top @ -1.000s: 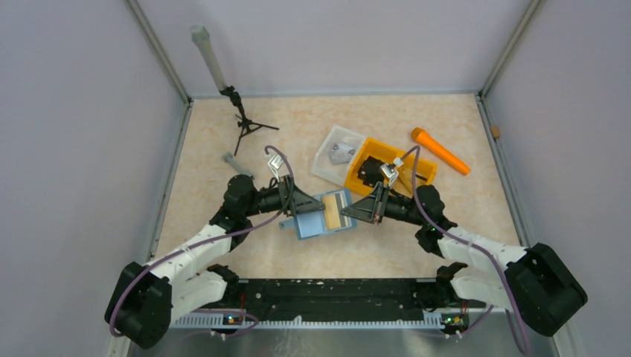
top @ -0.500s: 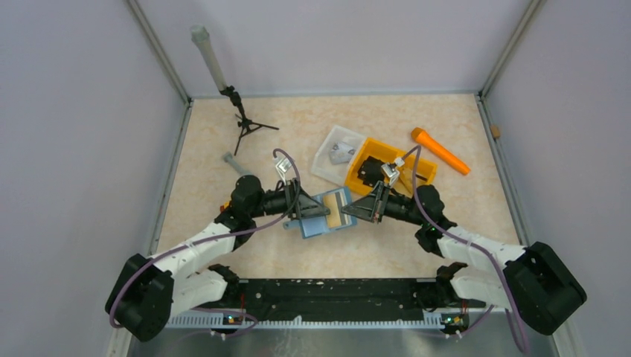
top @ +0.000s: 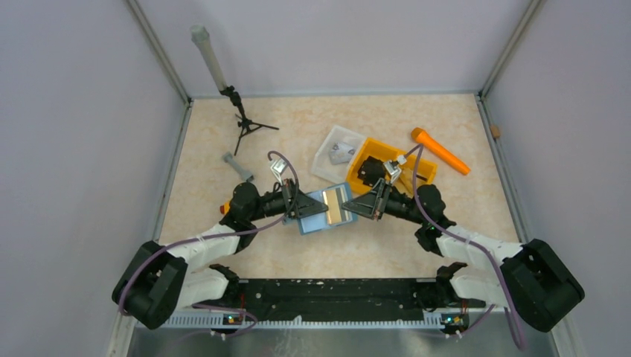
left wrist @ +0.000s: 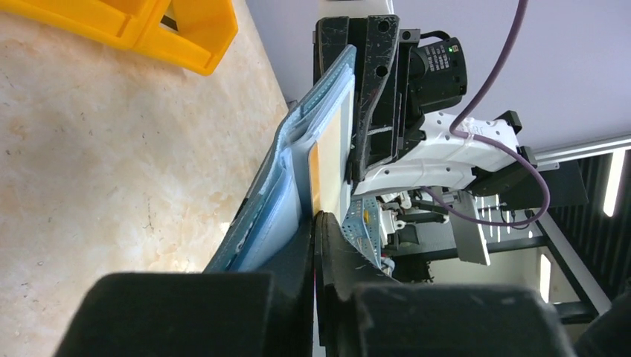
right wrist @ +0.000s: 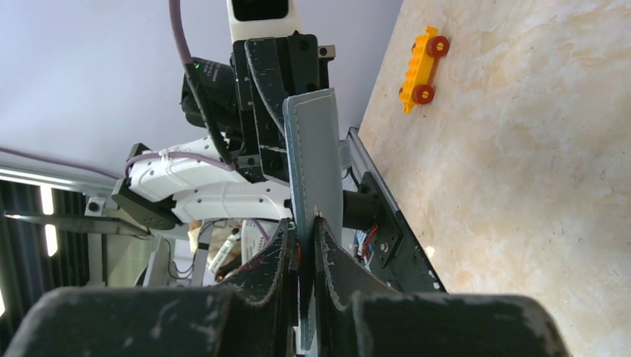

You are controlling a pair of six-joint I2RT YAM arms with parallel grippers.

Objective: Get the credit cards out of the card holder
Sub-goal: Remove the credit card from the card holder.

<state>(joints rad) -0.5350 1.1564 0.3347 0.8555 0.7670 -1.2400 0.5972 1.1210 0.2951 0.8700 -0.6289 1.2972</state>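
Left gripper's closed tips are at the edge of a card and my right gripper point(top: 357, 207) pinches the edge of the card holder point(top: 327, 209), mid-table above beige marbled tabletop point(top: 387, 245). Grey walls point(top: 335, 44) box it in, orange bin point(top: 357, 165) just behind.

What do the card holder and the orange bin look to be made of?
The card holder looks like matte leather or imitation leather: a line of stitching runs along its edge. The orange bin looks like moulded plastic: smooth, slightly glossy, with thick even walls.
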